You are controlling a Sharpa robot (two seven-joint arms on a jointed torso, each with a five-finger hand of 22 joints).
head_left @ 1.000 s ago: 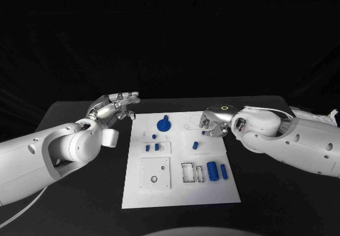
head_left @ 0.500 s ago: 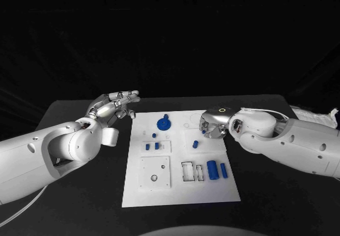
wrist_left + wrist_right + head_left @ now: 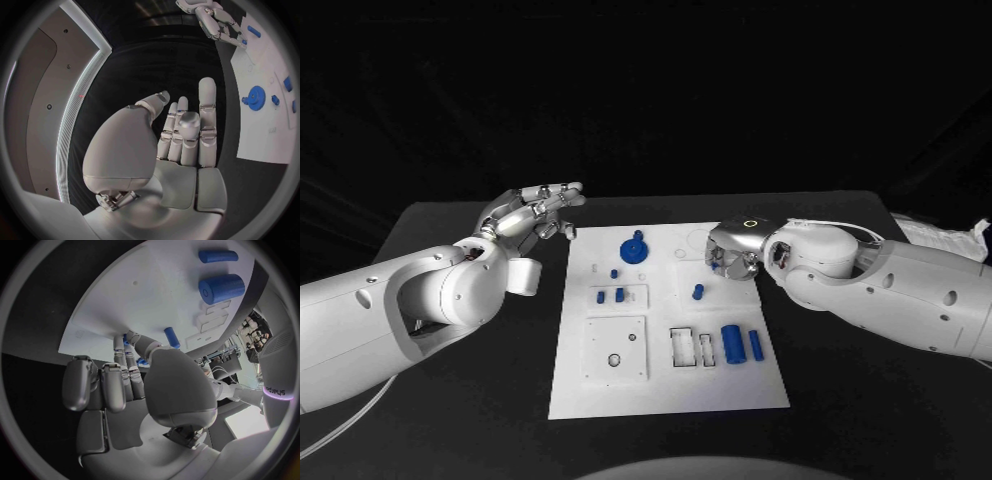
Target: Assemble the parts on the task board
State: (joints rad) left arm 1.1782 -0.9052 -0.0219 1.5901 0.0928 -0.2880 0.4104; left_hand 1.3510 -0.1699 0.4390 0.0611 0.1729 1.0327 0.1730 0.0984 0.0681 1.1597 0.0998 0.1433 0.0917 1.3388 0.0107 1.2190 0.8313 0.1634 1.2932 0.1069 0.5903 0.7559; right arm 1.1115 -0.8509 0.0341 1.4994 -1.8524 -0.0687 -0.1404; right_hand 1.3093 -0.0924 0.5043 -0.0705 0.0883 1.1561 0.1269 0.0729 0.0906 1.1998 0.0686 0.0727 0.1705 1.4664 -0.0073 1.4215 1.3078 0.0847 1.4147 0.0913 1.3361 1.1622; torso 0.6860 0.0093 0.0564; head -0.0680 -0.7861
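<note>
right hand [image 3: 733, 252], fingers curled over the task board [image 3: 661, 390] on the bench, grasp undeterminable, may jostle the small blue peg [image 3: 698, 294]; left hand [image 3: 531, 215] spread, empty, beside the board.

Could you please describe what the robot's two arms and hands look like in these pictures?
Both arms are smooth, rounded white shells with small dark round marks along them. The left arm has a white cylindrical part near its wrist and a thin pale cable hanging below it. The right arm has a pale cable over its top. The left hand and right hand are silver and segmented; a lit ring glows on the right wrist.
</note>
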